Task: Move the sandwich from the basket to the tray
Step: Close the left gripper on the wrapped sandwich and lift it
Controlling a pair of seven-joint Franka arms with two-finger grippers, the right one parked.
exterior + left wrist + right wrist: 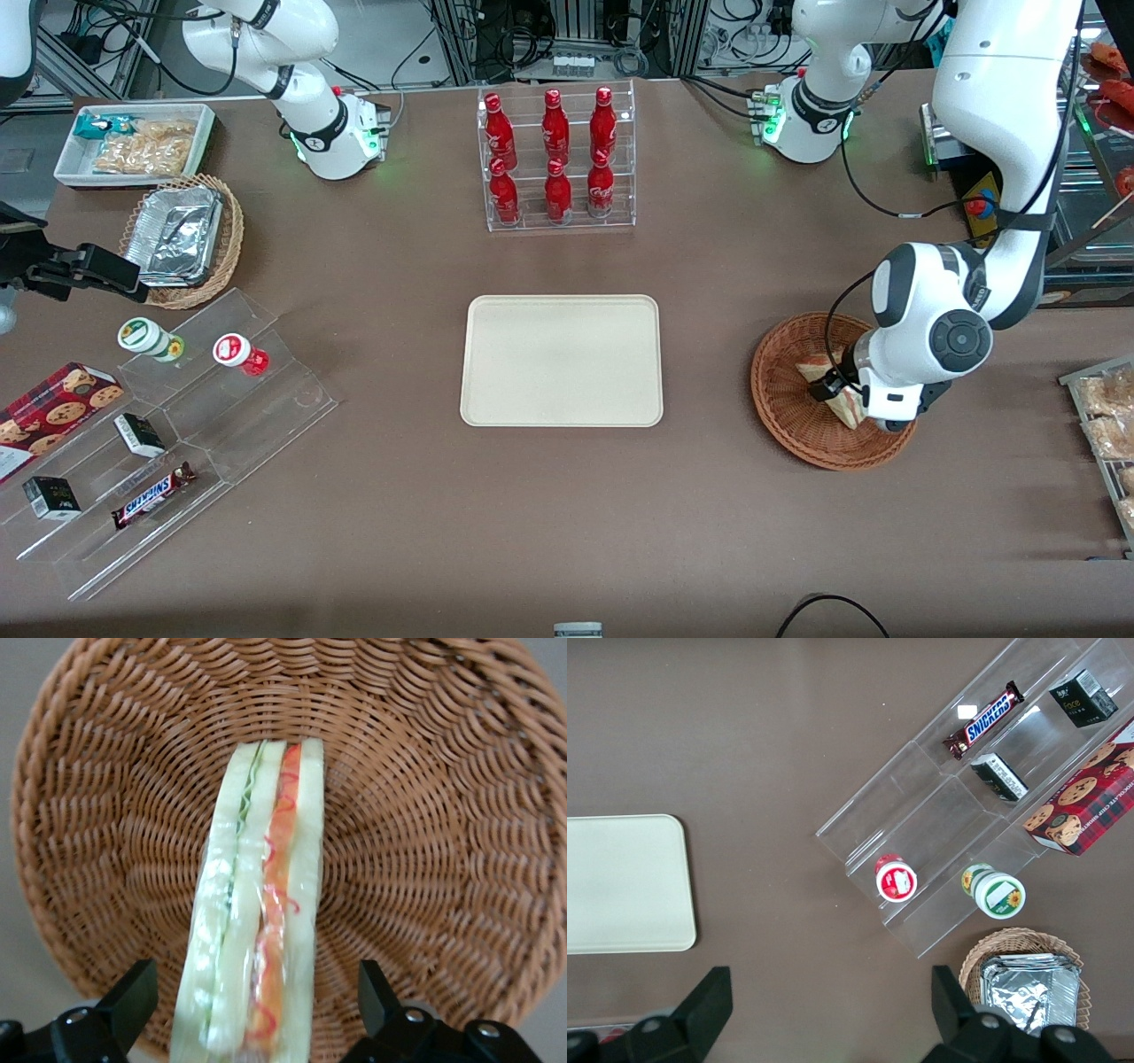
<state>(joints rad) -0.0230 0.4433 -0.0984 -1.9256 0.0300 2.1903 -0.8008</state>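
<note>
Wicker basket (797,416) held sandwich (257,930) on edge; gripper (252,1010) hovered low over it, fingers (133,997) spread wide either side, no grasp yet; tray (562,360) bare, lift and transfer left

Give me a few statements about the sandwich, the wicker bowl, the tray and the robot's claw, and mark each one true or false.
1. The sandwich lies in the basket. True.
2. The tray already holds a sandwich. False: it holds nothing.
3. The gripper is over the basket with its fingers open, one on each side of the sandwich. True.
4. The gripper hangs above the red bottles. False: it is at the basket, toward the working arm's end of the table.
5. The red bottles stand farther from the front camera than the tray. True.
6. The basket sits on the tray. False: they are apart, both on the table.
</note>
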